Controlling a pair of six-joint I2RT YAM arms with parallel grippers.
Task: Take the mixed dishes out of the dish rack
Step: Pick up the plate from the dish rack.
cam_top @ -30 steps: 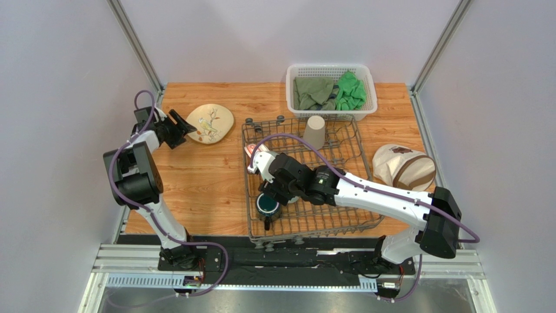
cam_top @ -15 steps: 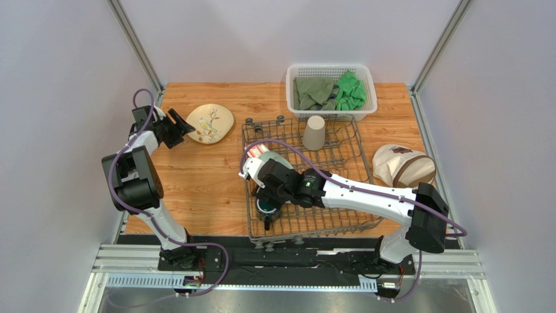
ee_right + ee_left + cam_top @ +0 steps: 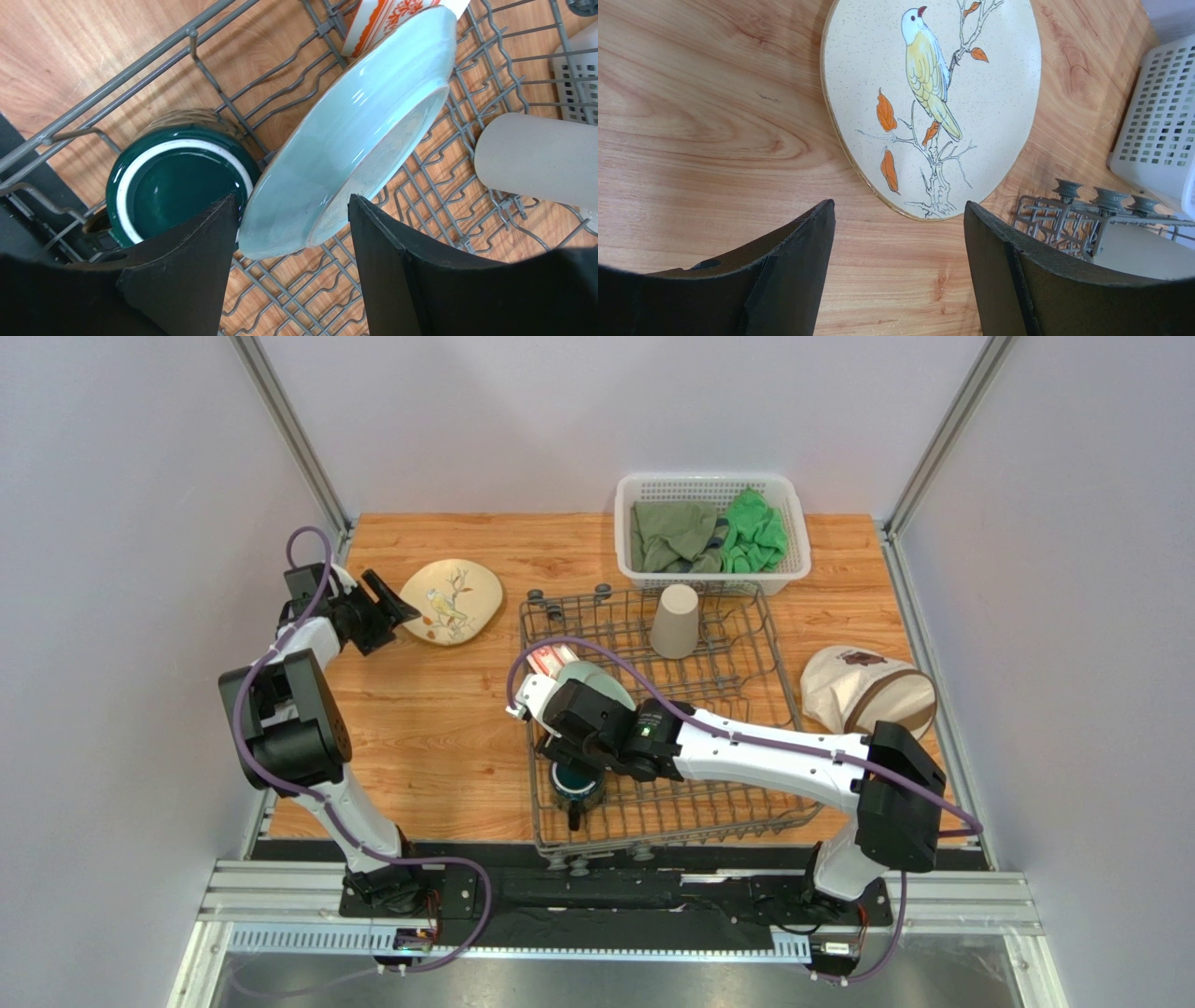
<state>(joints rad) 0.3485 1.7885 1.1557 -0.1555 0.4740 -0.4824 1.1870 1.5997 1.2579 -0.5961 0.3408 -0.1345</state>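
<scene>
The pale green plate (image 3: 351, 126), tilted in the dish rack (image 3: 723, 672) beside the dark teal mug (image 3: 175, 185), is straddled by the right gripper (image 3: 291, 203), jaws spread. On the bench (image 3: 703, 119), the cream bird plate (image 3: 934, 91) is faced by the released left gripper (image 3: 899, 210).

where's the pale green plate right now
In the right wrist view, the pale green plate leans on edge in the dish rack, between the dark teal mug and the red-and-white bowl, ahead of the open right gripper.
</scene>
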